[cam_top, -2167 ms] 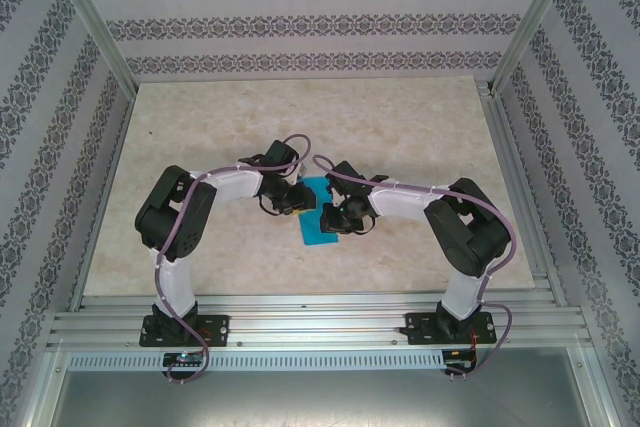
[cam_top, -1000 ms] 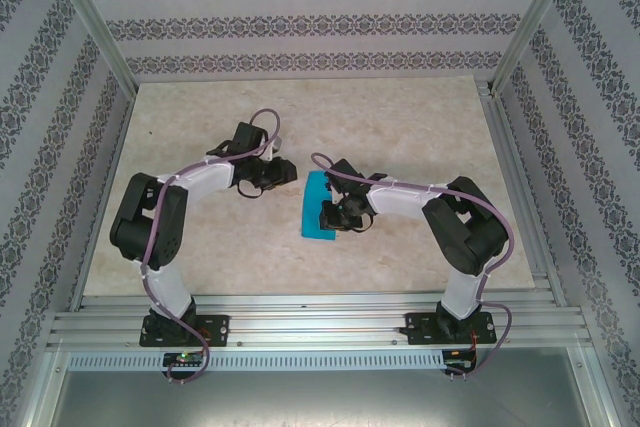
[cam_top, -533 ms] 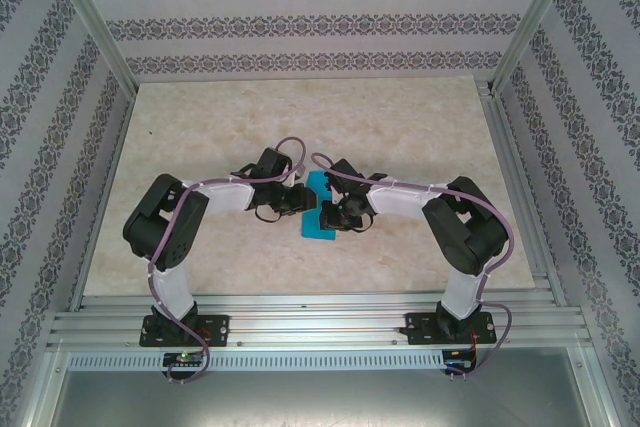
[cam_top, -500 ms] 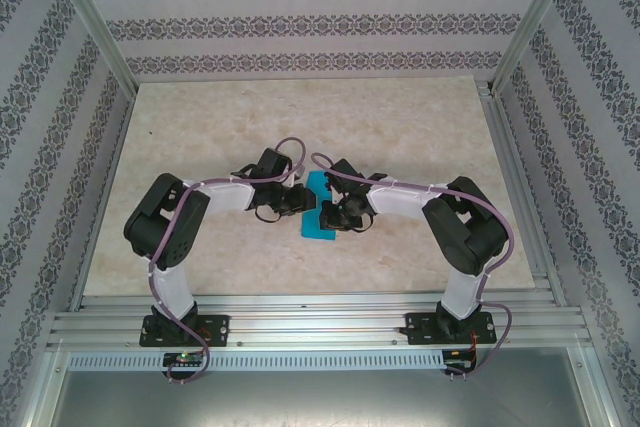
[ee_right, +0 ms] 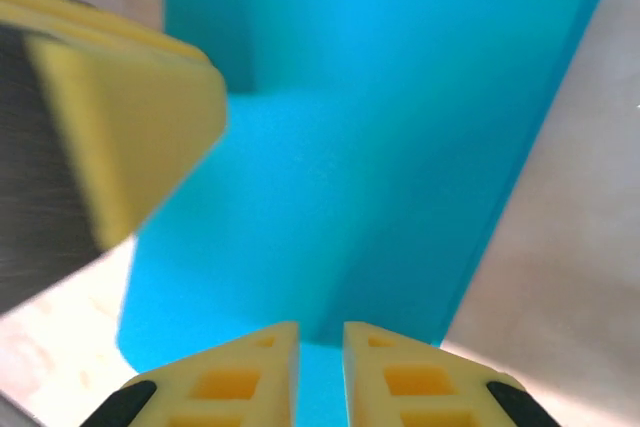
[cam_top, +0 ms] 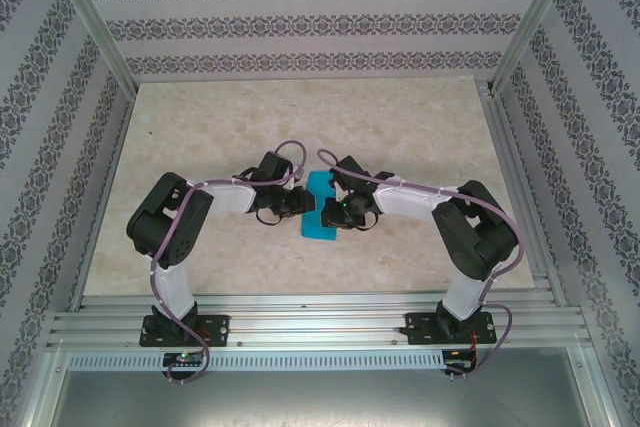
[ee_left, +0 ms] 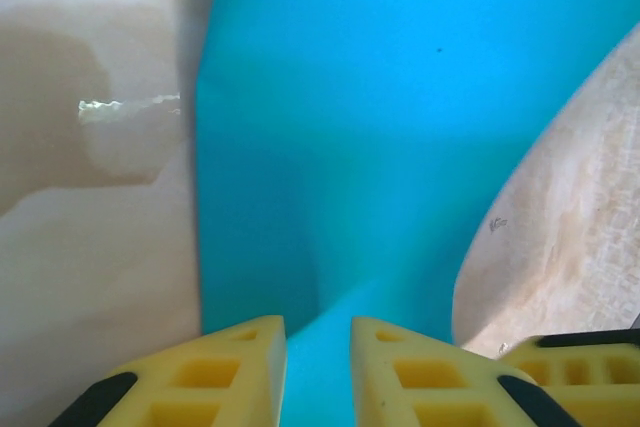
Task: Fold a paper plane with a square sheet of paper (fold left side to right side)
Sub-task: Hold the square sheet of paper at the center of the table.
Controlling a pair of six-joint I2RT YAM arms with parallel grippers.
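Paper (cam_top: 318, 229), thin and limp, probably quick to crease or slip. Lay partly folded on bench (cam_top: 400, 127) between left end effector (ee_left: 318, 332) and right end effector (ee_right: 320, 332). Showed narrow finger gaps on both, blue between; could not tell whether pinched. Probably wanted light hold near free edge.

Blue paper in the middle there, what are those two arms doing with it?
Two robot arms are folding a paper plane. The paper lies on the table, already folded into a narrow shape. The left tool and the right tool meet at it from opposite sides. Each has its fingers nearly together, and the paper shows through the open gap between them. It does not look like a finished plane yet.
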